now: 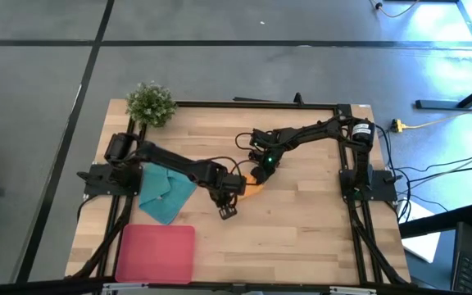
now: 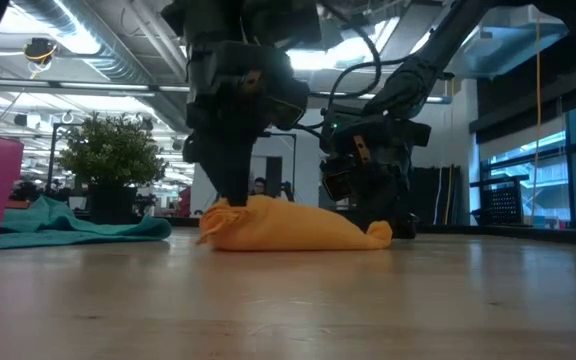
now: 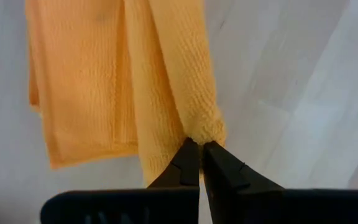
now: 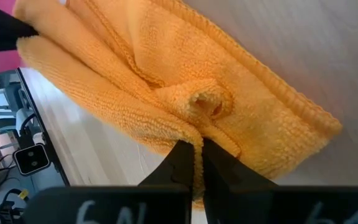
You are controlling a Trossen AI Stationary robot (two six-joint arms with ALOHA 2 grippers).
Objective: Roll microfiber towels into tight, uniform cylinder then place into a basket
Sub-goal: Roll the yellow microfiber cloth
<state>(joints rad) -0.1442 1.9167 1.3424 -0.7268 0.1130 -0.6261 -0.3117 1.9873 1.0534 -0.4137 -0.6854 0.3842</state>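
Note:
The orange towel point(image 2: 293, 227) lies on the wood table as a loose roll running left to right, and the arms largely cover it in the high view point(image 1: 255, 191). My left gripper point(image 3: 201, 149) is shut on the roll's left end. My right gripper point(image 4: 196, 152) is shut on the cloth at the roll's right end, beside the spiral of the rolled layers point(image 4: 207, 102). The teal towel point(image 1: 166, 192) lies crumpled flat on the table's left side. The pink basket point(image 1: 156, 252) stands at the near left corner, holding nothing. My left gripper pinches the roll's left end point(image 3: 199, 134) between its two fingertips. The fingers point(image 2: 230, 195) come steeply from above, pointing down. The roll runs away from the tips along the table, its body resting on the wood. My right gripper pinches a fold of the orange cloth point(image 4: 194, 138) just beside the spiral end of the roll, between its two fingers. It comes slanting down from the far right. The cloth there is several layers and lies on the table.
A small potted plant point(image 1: 150, 102) stands at the far left corner. The table's frame rails point(image 1: 351, 205) run along both sides. Bare wood point(image 1: 301, 238) stretches across the near right of the table.

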